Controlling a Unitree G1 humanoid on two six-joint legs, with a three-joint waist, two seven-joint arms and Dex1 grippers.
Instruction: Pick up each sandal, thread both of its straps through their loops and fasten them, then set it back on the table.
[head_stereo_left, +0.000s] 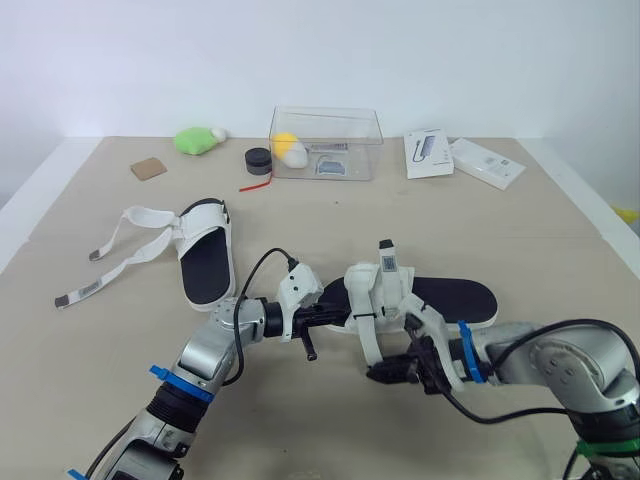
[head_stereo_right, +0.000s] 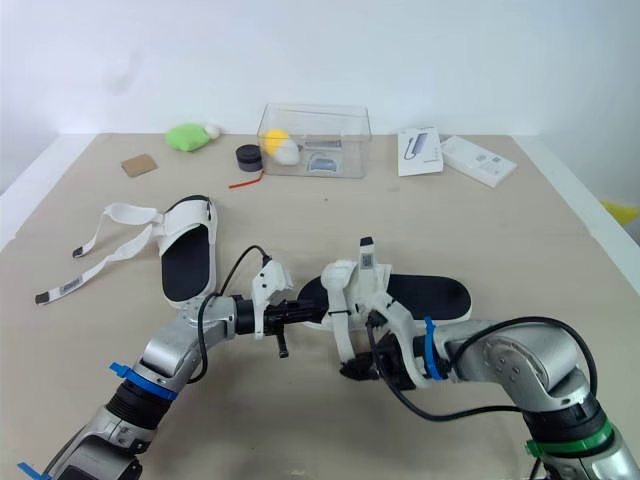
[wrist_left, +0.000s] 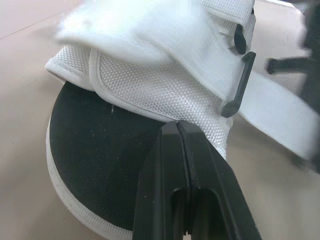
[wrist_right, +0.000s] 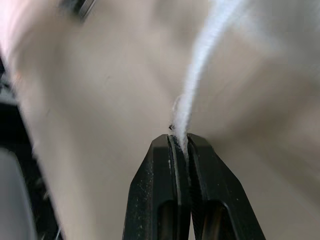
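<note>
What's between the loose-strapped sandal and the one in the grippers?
The left gripper and its black cable, over bare table; left eye view shows it.

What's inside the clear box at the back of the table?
In the box: a yellow-and-white item at its left end and a flat grey packet. What lies beneath them is covered.

Blurred upper of the near sandal (wrist_left: 145, 85); strap (wrist_right: 200, 65) smeared beyond the right end effector (wrist_right: 180, 137).

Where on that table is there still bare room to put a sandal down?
Bare tan table lies between the clear plastic box and the two white, black-soled sandals, and right of the near sandal. Crowded: the back edge, and around the far sandal's loose straps.
</note>
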